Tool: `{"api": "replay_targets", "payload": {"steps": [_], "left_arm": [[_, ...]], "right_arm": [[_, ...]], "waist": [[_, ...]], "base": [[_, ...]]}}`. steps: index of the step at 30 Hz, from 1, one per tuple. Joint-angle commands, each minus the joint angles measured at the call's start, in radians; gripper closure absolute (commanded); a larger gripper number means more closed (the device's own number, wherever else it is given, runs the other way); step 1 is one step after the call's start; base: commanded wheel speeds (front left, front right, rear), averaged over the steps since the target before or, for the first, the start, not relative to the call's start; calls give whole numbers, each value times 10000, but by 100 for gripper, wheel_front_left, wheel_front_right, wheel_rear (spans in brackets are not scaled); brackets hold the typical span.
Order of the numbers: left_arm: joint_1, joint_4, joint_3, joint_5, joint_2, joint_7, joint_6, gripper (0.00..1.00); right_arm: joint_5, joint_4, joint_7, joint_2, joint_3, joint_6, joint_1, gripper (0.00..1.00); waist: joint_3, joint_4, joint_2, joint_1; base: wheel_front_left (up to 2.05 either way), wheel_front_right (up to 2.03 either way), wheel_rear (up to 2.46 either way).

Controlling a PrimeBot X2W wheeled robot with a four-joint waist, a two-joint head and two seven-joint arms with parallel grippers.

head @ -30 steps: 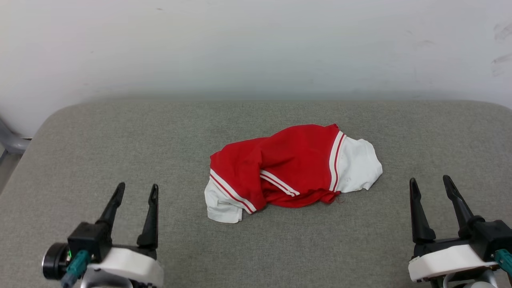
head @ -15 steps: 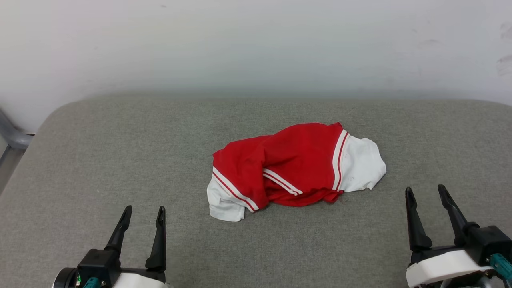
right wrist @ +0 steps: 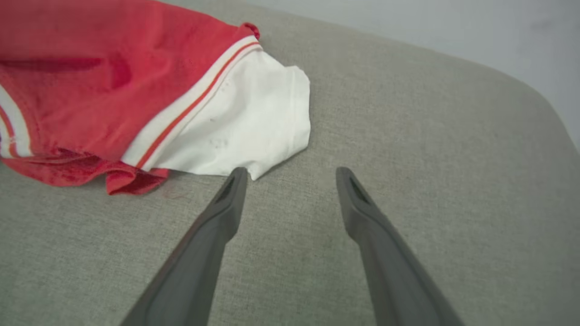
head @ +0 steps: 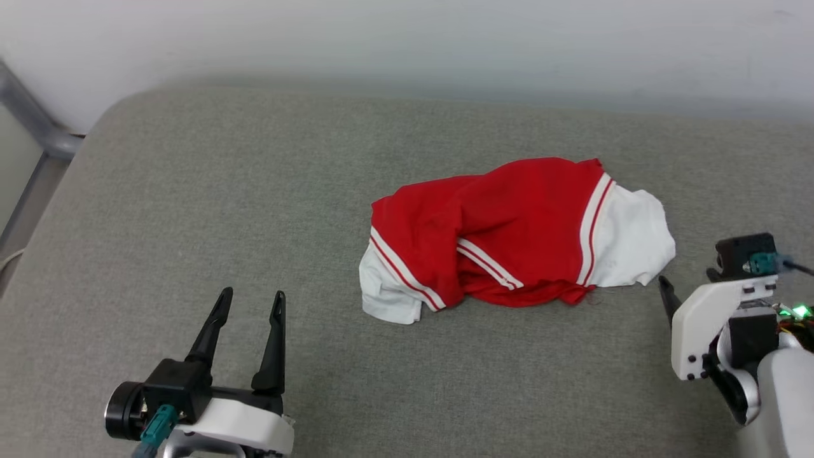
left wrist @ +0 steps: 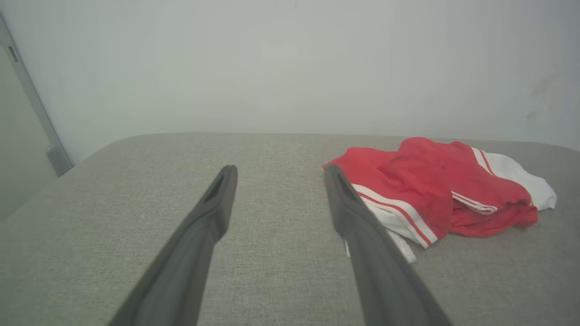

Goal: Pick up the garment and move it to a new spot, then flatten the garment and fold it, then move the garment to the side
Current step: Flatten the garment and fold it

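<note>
I have both hands empty over the grey table (head: pixel 191 191). My left hand (head: pixel 252 294) has its two fingers spread wide with nothing between them, hovering low over bare fabric. The garment (head: pixel 509 235) lies ahead of that hand and off to its right, well apart from it, bunched into a crumpled red heap with striped trim running across it.

My right hand (right wrist: pixel 292 170) is also spread wide and holds nothing. It is pitched down toward the table, and the garment sits ahead of it and to its left. A white sleeve (right wrist: pixel 244 127) sticks out of the heap on the side nearest this hand. The tip of the hand's left finger (right wrist: pixel 235 190) is just beside the sleeve's lower corner, and I cannot tell whether it touches the cloth. The right finger is over bare table, clear of the garment.

A second sleeve (head: pixel 388 299) pokes out at the end of the heap nearer my left hand, flat on the table. Beyond both hands, past the garment, the table ends at a pale wall (head: pixel 407 38)
</note>
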Motion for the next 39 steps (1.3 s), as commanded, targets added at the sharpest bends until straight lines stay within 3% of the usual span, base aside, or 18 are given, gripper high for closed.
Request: {"api": "replay_targets", "payload": {"steps": [1, 5, 9, 15, 23, 25, 39], "left_arm": [[-154, 28, -4, 60, -87, -26, -32, 0], [-451, 101, -59, 158, -260, -26, -157, 0], [-655, 237, -131, 248, -371, -26, -248, 0], [-761, 298, -69, 302, -443, -26, -320, 0], [-946, 334, -92, 309, -520, -27, -373, 0], [-996, 350, -90, 312, -528, -27, -387, 0], [-679, 547, 235, 464, -548, -27, -414, 0]], "right_arm": [[159, 82, 361, 35, 25, -5, -190, 0], [352, 290, 2417, -441, 10, -8, -960, 0], [556, 462, 3675, -956, 343, -6, -1445, 0], [419, 781, 4280, -1096, -25, -6, -1955, 0], [260, 1476, 4094, -1091, 11, -7, -2151, 0], [220, 1645, 3968, -1101, 45, -7, -2146, 100], [375, 1614, 3003, -1432, -681, -10, -1564, 100]], "waist": [[346, 353, 0, -1], [720, 703, 0, -1], [984, 1024, 0, -1], [1263, 1315, 0, -1], [1600, 1492, 0, -1], [1634, 1491, 0, -1], [789, 608, 0, -1]], "base": [[0, 0, 0], [0, 0, 0], [0, 0, 0], [0, 0, 0], [0, 0, 0], [0, 0, 0], [0, 0, 0]]}}
